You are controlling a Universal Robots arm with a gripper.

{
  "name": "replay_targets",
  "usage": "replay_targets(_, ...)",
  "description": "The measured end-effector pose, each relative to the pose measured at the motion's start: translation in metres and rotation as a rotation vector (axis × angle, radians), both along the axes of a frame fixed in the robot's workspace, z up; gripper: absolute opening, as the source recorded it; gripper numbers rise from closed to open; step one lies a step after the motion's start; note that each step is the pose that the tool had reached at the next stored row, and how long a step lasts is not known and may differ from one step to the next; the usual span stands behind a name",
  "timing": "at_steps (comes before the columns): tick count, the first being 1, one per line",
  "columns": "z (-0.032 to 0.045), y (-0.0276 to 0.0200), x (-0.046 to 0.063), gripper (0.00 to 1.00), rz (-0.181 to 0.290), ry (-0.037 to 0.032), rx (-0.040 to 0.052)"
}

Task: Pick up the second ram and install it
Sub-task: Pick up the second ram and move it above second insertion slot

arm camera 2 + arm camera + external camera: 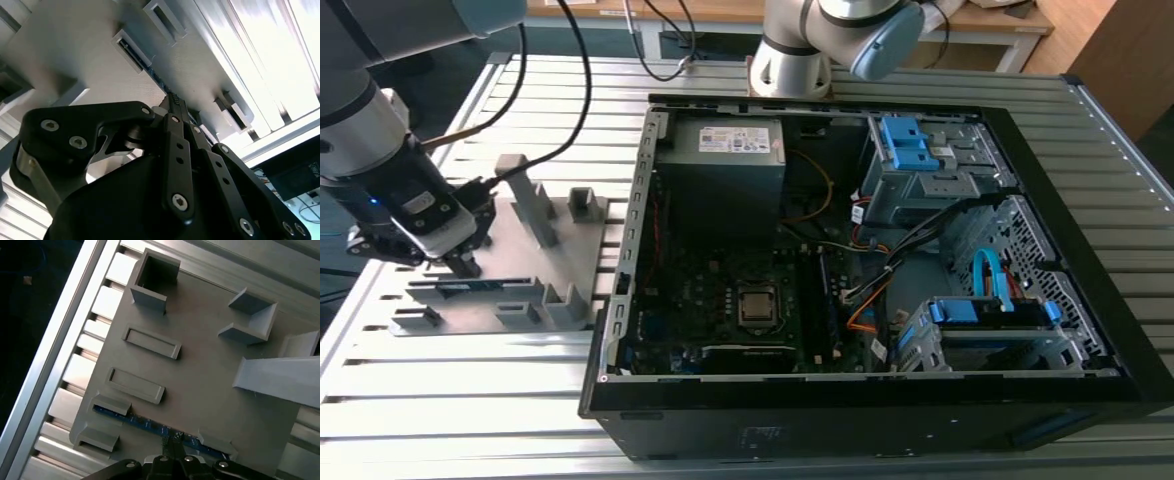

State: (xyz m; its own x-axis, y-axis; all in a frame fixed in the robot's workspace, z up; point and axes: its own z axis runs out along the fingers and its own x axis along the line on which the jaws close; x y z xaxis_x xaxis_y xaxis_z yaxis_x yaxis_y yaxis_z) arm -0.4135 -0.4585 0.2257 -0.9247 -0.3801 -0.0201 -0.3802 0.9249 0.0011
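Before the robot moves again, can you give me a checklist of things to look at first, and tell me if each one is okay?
1. The second ram rests in its holder on the grey plate: ok.
2. The pincer is down at the stick's middle: ok.
3. The stick is lifted off the plate: not ok, it sits in the holder.
4. The computer case is open on top: ok.
5. A free slot on the motherboard: cannot tell.
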Motion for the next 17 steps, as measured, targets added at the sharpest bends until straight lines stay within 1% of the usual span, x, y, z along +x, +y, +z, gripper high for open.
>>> replay_targets(8,0.0000,0.0000,0.0000,0.10,0.104,0.0000,0.0000)
replay_targets(17,0.0000,0.0000,0.0000,0.10,0.193,0.0000,0.0000)
